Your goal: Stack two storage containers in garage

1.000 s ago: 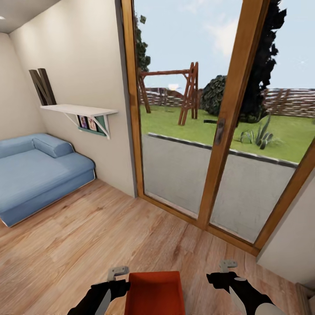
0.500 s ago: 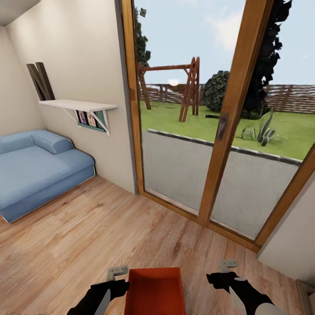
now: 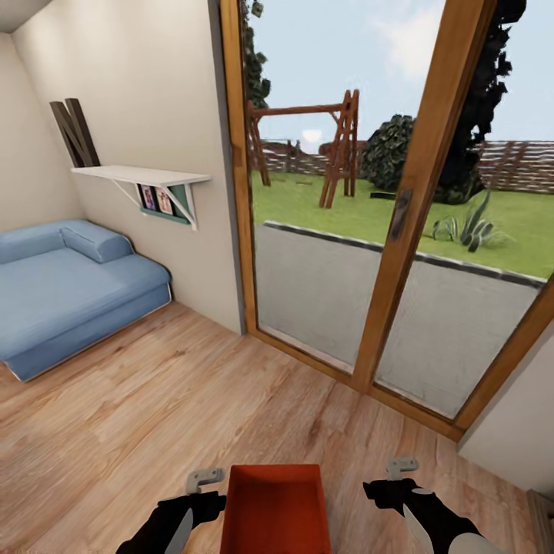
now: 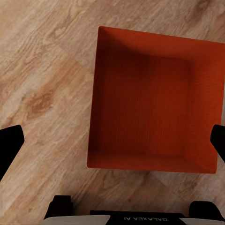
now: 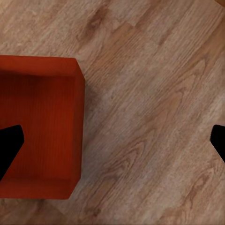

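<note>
An orange-red storage container [image 3: 275, 508] sits on the light wood-plank floor [image 3: 192, 408] of the living room, low in the head view and between the two arms. It stands upright with its open top up. Its long axis runs away from the robot, toward the glass doors [image 3: 385, 231], with one short wall nearest the doors.

The left tool [image 3: 201, 492] hangs just beside the container's left wall, and the right tool [image 3: 396, 481] hangs a little apart from its right wall. In both wrist views the dark fingertips [image 4: 10, 143] stand wide apart, gripping nothing; the container lies between the left tool's fingertips, and only at one side under the right tool [image 5: 112, 140].

A blue sofa [image 3: 69, 292] stands at the left under a white wall shelf [image 3: 142, 175].

Compared with a second ago, the whole head view has shifted slightly: the doors and the container sit a little higher in the picture, while the arms keep the same pose.
</note>
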Robot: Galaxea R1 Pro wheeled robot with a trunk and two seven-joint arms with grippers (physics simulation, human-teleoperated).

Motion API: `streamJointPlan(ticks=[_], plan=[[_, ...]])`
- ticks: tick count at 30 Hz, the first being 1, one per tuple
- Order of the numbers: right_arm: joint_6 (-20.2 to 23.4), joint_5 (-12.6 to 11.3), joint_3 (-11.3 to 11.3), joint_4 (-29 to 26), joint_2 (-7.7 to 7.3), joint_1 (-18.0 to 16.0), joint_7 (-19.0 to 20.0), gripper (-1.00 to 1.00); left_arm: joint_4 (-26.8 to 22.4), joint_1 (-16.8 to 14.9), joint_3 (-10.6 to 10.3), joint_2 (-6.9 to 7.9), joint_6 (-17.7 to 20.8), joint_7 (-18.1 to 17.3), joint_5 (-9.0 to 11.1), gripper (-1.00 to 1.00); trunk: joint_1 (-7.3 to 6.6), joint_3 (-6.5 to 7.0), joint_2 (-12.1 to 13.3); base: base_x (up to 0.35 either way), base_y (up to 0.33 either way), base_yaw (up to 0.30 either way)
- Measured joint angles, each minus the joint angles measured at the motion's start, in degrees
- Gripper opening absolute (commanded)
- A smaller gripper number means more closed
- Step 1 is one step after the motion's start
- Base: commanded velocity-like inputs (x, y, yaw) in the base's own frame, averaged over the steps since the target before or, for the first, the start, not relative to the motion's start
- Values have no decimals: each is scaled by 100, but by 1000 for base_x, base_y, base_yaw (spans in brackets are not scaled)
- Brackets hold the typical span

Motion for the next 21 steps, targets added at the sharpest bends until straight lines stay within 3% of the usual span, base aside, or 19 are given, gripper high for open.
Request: streamJointPlan(ticks=[21], plan=[[-10, -1, -5, 1, 0, 0, 0, 100, 0, -1, 0, -8, 0, 0, 7, 100, 462, -568, -843, 0, 0, 70]])
